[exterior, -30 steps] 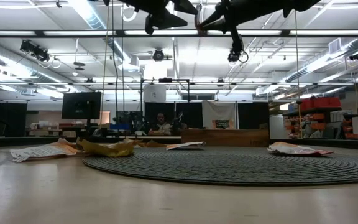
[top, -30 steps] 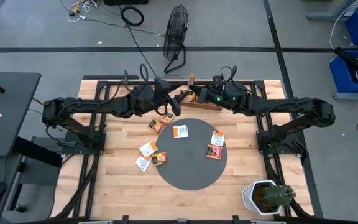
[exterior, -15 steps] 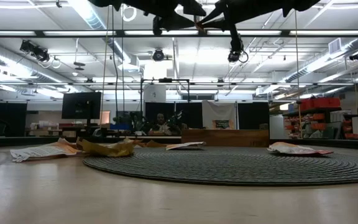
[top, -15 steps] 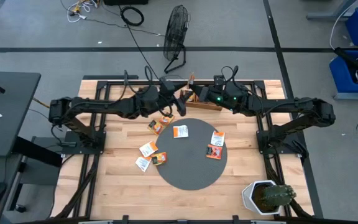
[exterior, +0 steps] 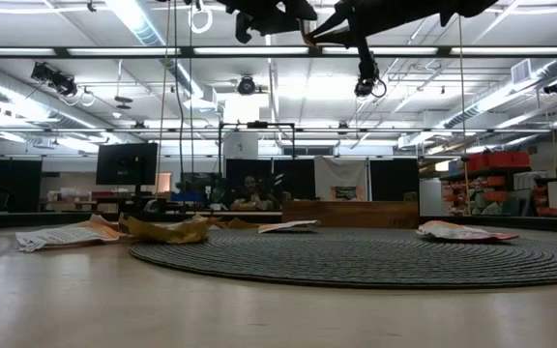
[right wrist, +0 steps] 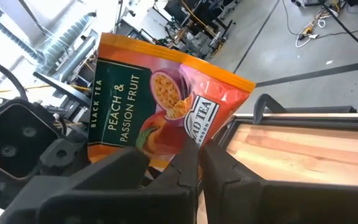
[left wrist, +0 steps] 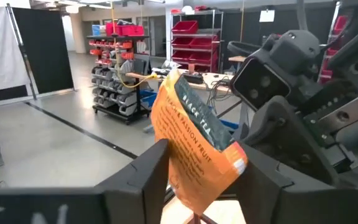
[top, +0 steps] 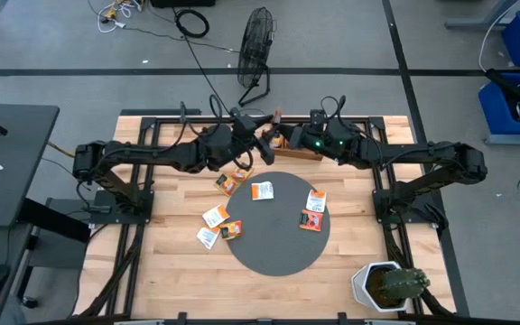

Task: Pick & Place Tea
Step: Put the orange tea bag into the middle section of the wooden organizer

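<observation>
Both arms met high above the far side of the worktop (top: 179, 199). The right tool (right wrist: 194, 155) was pinched shut on an orange tea sachet (right wrist: 160, 93), its wrist view reading "Black Tea Peach & Passion Fruit". The left tool (left wrist: 204, 180) stood open, fingers either side of that sachet. The high and low views showed the other sachets (top: 262, 190) lying below, near the wooden tray (top: 301, 151).

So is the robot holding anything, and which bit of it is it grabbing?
Yes: the right end effector pinches an orange tea sachet by the edge below its print. The left end effector sits open around the same sachet.
</observation>
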`<state>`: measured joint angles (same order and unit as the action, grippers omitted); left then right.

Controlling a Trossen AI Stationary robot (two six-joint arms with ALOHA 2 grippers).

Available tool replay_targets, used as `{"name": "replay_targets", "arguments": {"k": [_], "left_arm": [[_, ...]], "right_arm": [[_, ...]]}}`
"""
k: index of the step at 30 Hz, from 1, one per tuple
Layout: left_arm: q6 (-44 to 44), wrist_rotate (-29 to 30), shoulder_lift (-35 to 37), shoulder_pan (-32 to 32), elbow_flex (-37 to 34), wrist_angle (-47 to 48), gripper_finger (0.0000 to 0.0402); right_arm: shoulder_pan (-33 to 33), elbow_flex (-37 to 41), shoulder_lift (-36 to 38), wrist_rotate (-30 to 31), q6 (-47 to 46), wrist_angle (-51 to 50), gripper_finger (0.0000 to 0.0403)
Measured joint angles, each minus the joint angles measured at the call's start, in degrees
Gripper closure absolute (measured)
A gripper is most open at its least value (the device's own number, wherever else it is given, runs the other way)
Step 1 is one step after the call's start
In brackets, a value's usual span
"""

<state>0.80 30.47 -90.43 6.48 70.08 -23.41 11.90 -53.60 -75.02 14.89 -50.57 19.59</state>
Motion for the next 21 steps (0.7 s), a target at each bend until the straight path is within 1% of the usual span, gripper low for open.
{"name": "replay_targets", "arguments": {"k": [11,16,19,21], "left_arm": [[0.0,3.8,0.0,0.0,0.0,1.1,0.0318],[0.0,4.0,0.0,0.0,0.0,1.1,0.0361],[0.0,4.0,0.0,0.1,0.0,1.6,0.039],[0.0,4.1,0.1,0.0,0.0,2.2,0.0395]], "right_arm": [[0.0,0.0,0.0,1.2,0.2,0.2,0.0403],[0.0,0.0,0.0,1.2,1.1,-0.1,0.0403],[0.0,0.0,0.0,1.2,2.6,-0.2,0.0391],[0.0,0.0,0.0,0.9,4.4,-0.2,0.0373]]}}
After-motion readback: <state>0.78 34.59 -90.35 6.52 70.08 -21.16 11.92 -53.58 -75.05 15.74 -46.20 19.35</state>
